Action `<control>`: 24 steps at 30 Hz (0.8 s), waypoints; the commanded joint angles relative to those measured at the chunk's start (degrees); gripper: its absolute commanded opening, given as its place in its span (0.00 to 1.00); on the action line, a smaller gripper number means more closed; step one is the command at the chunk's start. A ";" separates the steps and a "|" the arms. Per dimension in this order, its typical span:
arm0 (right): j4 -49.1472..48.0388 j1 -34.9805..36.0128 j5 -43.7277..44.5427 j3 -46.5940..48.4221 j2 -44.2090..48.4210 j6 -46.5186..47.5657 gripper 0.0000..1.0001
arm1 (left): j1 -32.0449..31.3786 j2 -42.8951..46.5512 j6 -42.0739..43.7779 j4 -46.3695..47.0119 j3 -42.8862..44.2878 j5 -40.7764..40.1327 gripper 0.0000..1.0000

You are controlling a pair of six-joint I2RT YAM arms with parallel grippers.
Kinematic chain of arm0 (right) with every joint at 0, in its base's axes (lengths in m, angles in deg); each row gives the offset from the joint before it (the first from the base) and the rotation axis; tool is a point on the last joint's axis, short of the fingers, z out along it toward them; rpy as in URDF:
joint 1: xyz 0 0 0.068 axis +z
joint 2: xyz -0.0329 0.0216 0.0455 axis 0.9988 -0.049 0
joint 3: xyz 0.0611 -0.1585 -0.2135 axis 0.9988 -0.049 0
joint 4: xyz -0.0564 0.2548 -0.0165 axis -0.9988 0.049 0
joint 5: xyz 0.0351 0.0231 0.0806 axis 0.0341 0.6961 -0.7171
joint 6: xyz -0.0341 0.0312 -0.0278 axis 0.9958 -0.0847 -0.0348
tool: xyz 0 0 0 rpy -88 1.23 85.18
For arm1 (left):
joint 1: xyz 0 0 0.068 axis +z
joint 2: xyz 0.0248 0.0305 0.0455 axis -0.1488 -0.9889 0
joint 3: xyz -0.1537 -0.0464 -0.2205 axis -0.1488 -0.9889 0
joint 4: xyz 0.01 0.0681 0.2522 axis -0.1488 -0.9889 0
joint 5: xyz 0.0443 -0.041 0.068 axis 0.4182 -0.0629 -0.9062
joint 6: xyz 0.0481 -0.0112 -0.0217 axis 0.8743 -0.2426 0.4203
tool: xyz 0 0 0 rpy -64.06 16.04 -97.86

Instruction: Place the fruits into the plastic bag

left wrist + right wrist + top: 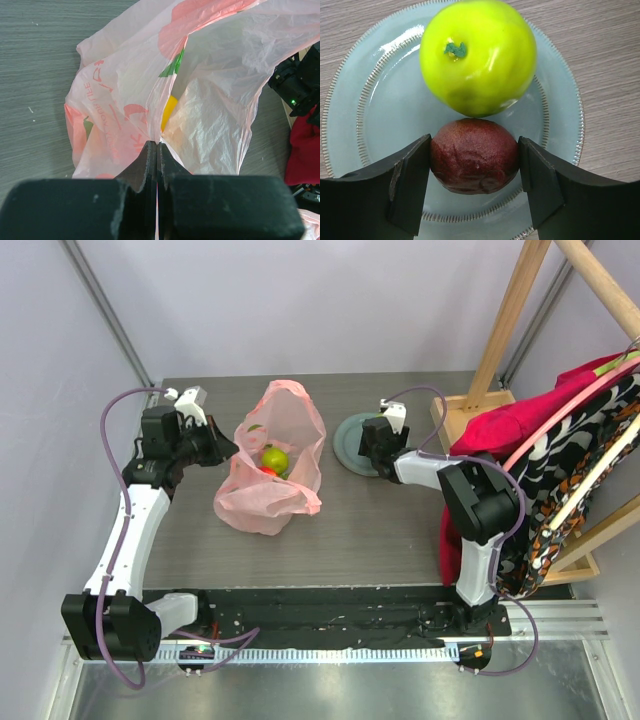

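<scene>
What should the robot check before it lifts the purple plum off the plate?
1. Right pincer straddles the plum, a finger touching each side: ok.
2. Grip firm enough to lift: cannot tell.
3. Green apple touches the plum and may roll: not ok.
4. Left pincer shut on the bag edge: ok.
5. Bag mouth open, fruit showing inside: ok.
</scene>
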 commanded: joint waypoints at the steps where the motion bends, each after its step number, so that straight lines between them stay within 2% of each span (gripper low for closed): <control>1: -1.77 -0.05 1.14 -0.03 2.83 0.11 0.52 | 0.18 1.33 -0.13 1.10 0.60 -0.01 0.00; 3: -5.00 1.00 0.96 -2.84 5.30 0.89 0.43 | 0.18 1.33 -0.13 1.10 0.60 0.00 0.00; 7: -14.33 7.24 4.22 -10.75 12.42 9.40 0.42 | 0.18 1.42 -0.22 1.19 0.52 0.35 0.00; 11: -21.80 13.04 1.50 -15.75 21.45 14.34 0.41 | 0.18 1.42 -0.22 1.19 0.60 0.35 0.00; 14: -30.49 14.89 -7.62 -21.73 27.18 11.46 0.40 | 0.18 1.50 -0.22 1.19 0.60 0.26 0.00; 17: -46.97 14.81 -17.65 -28.94 34.47 6.98 0.38 | 0.18 1.42 -0.22 1.28 0.60 0.43 0.00; 19: -51.50 14.98 -22.65 -31.23 37.73 5.47 0.37 | 0.18 1.50 -0.30 1.36 0.52 0.61 0.00; 21: -50.04 14.90 -27.22 -29.67 38.27 5.12 0.37 | 0.18 1.50 -0.39 1.45 0.60 0.87 0.00; 22: -47.42 14.90 -29.51 -25.48 37.49 5.29 0.37 | 0.18 1.59 -0.39 1.45 0.52 0.79 0.00; 23: -40.87 14.98 -35.19 -22.92 36.61 5.29 0.37 | 0.18 1.59 -0.48 1.54 0.43 0.79 0.00; 24: -37.23 14.90 -36.98 -19.94 35.21 5.47 0.37 | 0.18 1.59 -0.48 1.45 0.51 0.87 0.00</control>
